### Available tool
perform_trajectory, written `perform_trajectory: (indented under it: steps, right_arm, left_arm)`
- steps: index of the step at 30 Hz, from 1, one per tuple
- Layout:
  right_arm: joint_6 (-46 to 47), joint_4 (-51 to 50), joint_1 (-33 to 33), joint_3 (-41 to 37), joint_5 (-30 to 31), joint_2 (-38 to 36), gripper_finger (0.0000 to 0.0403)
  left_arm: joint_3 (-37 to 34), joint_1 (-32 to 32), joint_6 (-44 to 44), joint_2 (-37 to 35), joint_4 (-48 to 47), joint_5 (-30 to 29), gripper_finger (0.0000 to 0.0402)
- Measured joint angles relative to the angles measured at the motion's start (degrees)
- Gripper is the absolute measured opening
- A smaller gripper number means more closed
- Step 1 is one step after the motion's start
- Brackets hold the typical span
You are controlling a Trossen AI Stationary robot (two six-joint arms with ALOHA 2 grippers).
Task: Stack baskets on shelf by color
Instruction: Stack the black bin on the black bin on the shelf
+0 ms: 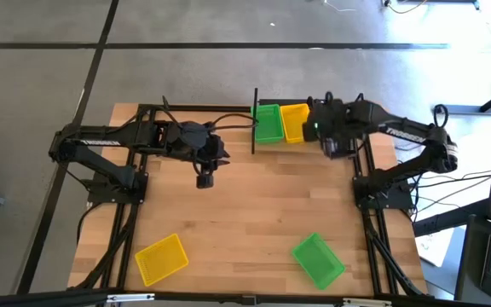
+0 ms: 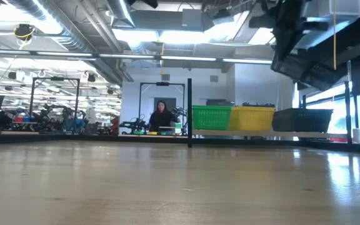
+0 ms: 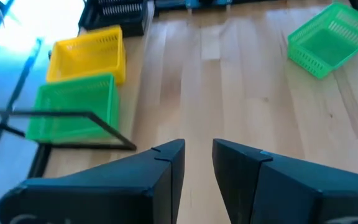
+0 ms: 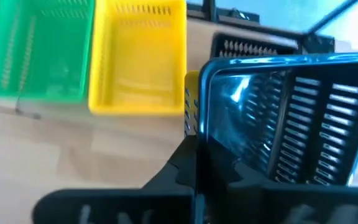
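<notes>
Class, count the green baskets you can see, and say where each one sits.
2: one green basket on the shelf, one green basket loose on the table near the front. Stacked ones may be hidden.

On the shelf at the far edge of your table, three baskets stand side by side: one at the left end, a second just right of it, a third rightmost under the right arm. Near you, two more baskets lie on the table well apart, one front left, the other front right.
</notes>
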Motion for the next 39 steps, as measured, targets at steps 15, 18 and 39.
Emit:
perform_trajectory:
  steps: [15,18,39]
  right_arm:
    - [-19.5,9.7,-21.0,0.0,-8.7,7.1,0.0]
    - [-21.1,9.9,-21.9,0.0,-9.1,10.3,0.0]
    - [-19.1,10.5,-22.7,-0.1,-6.3,15.0,0.0075]
  left_arm:
    - [0.0,0.2,1.1,0.0,1.7,-0.6,0.0074]
    - [0.0,0.2,1.1,0.0,1.7,-1.3,0.0074]
    - [0.0,0.2,1.1,0.0,1.7,-2.8,0.0074]
